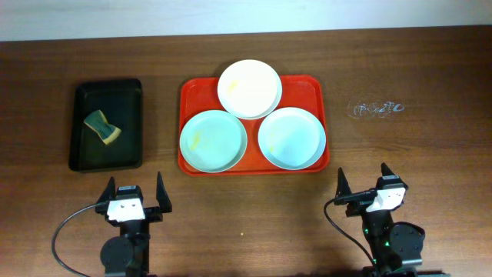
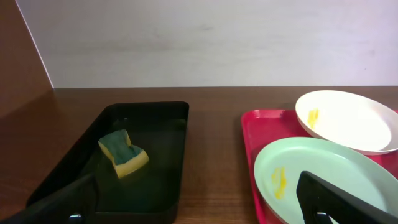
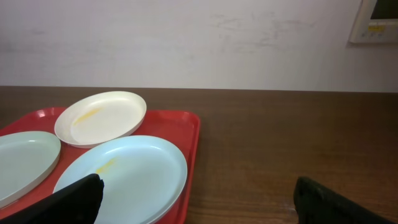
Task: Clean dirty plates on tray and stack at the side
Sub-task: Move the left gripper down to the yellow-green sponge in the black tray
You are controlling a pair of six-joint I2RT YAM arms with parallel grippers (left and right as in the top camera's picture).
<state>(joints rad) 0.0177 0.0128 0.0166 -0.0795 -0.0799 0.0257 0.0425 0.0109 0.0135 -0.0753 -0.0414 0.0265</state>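
Observation:
The red-orange tray (image 1: 317, 86) holds three plates: a white plate (image 1: 248, 88) at the back, a mint-blue plate (image 1: 213, 141) at front left and a mint-blue plate (image 1: 291, 138) at front right. All carry faint yellow smears. My left gripper (image 1: 135, 192) is open and empty, in front of the gap between black tray and red tray. My right gripper (image 1: 364, 183) is open and empty, in front of the red tray's right corner. The left wrist view shows the white plate (image 2: 348, 121) and left plate (image 2: 323, 177); the right wrist view shows the right plate (image 3: 134, 177).
A black tray (image 1: 81, 127) at the left holds a green-and-yellow sponge (image 1: 103, 127), also in the left wrist view (image 2: 123, 152). White scribbled marks are on the table right of the red tray. Bare wooden table (image 1: 407, 154) lies to the right.

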